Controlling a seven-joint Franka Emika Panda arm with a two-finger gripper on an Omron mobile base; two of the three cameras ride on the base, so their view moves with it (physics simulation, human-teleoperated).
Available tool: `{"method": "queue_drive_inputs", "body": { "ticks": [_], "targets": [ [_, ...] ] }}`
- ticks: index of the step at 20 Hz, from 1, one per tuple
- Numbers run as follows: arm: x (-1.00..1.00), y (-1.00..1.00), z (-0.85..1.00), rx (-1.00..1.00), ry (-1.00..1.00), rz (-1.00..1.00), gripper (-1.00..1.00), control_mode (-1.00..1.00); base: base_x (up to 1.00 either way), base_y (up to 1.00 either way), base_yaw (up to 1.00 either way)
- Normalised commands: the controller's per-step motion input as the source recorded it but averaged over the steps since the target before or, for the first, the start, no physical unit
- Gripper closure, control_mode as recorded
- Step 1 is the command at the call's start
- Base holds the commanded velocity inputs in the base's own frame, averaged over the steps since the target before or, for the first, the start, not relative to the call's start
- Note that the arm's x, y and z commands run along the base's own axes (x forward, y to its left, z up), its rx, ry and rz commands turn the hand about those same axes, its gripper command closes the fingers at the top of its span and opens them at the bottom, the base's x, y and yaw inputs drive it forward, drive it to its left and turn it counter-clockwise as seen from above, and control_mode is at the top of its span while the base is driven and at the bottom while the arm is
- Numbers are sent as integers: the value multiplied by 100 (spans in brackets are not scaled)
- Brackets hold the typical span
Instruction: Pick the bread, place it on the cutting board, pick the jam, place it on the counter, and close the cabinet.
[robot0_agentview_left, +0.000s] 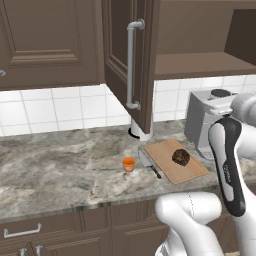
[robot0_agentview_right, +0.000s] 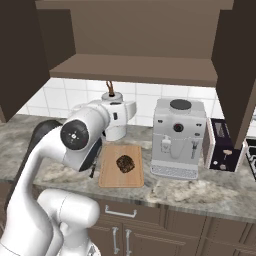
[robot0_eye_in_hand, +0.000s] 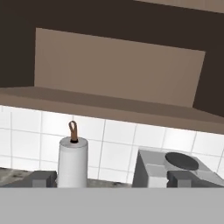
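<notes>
Two of three jobs look done from here: bread (robot0_agentview_left: 180, 157) sits on the cutting board (robot0_agentview_left: 192, 172), jam (robot0_agentview_left: 129, 164) stands upright on the counter (robot0_agentview_left: 60, 165) just left of the board, with a knife (robot0_agentview_left: 149, 164) between them; what's left is the cabinet (robot0_agentview_left: 131, 65), doors open, shelf bare; near door (robot0_agentview_left: 125, 60) juts out toward me, edge-on, long axis vertical, bar handle (robot0_agentview_left: 131, 65) running the same way along its free edge; far door (robot0_agentview_right: 239, 65) hangs open over the toaster (robot0_agentview_right: 220, 145); gripper (robot0_eye_in_hand: 111, 178) is raised and faces the open shelf, tips spread wide with nothing between them, so I read it as released; risks as I judge them: pushing the near door from the wrong face swings it wider, not shut; a low sweep could clip the paper towel roll (robot0_agentview_left: 140, 131) under the door or the coffee machine (robot0_agentview_right: 177, 137); elbow hangs over the board, could knock the loaf; closing one door leaves the other open.
</notes>
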Motion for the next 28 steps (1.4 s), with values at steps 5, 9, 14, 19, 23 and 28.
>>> {"method": "queue_drive_inputs", "body": {
  "ticks": [5, 9, 14, 19, 23, 28],
  "targets": [
    [-46, 0, 18, 0, 0, 0, -100, -100, 0, 0, 0],
    [-40, 0, 23, 1, 0, 0, -100, -100, 0, 0, 0],
    [-37, 0, 24, 1, -1, 0, -100, -100, 0, 0, 0],
    [-37, 1, 23, 0, -2, 0, -100, -100, 0, 0, 0],
    [-29, 9, 18, 0, -3, 0, -100, -100, 0, 0, 0],
    [-22, 17, 7, 0, -4, 0, -100, -100, 0, 0, 0]
  ]
}}
